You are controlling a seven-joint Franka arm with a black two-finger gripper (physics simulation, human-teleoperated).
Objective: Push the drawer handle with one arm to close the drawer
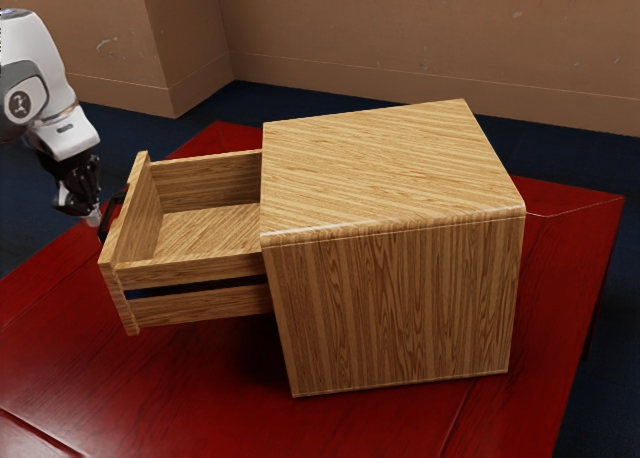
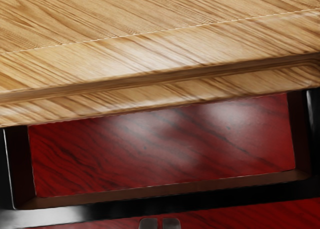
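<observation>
Black against pale wood, the handle (image 2: 160,202) sits on the front of the drawer (image 1: 142,214), which stands well out from its cabinet (image 1: 395,303) on the red worktop (image 1: 560,253). With its tips together and empty, the pincer (image 1: 93,218) is just outside that handle, so I judge the approach nearly done; next comes a steady, level push toward the cabinet, kept square to the drawer front.
</observation>
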